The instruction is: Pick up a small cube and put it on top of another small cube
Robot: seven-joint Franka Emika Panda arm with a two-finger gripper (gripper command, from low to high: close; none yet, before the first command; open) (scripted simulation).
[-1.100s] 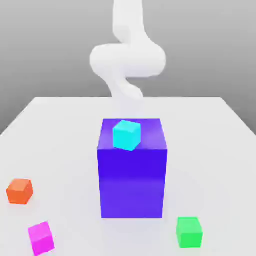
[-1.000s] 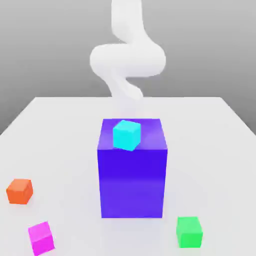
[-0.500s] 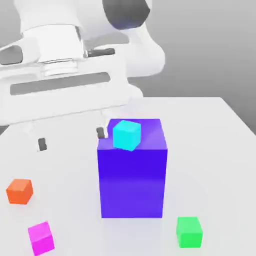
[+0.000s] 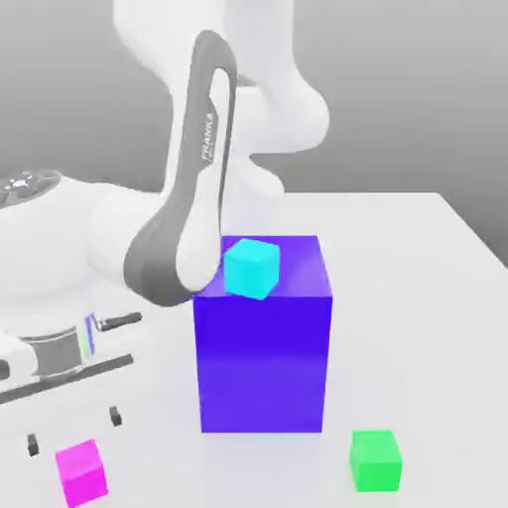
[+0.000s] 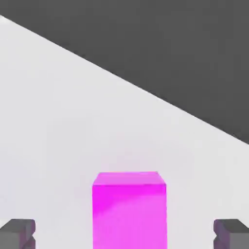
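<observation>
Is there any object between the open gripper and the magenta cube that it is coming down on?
Nothing visible is in the way. The gripper hangs open just above the magenta cube, and in the hand view the magenta cube sits between the fingers with bare table on both sides.

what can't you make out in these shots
- Orange cube: seen earlier at the exterior view's left, now that spot is covered by the arm.
- Magenta cube: lower part cut off by the hand view's edge.
- Purple block: upper left corner hidden behind the arm.
</observation>
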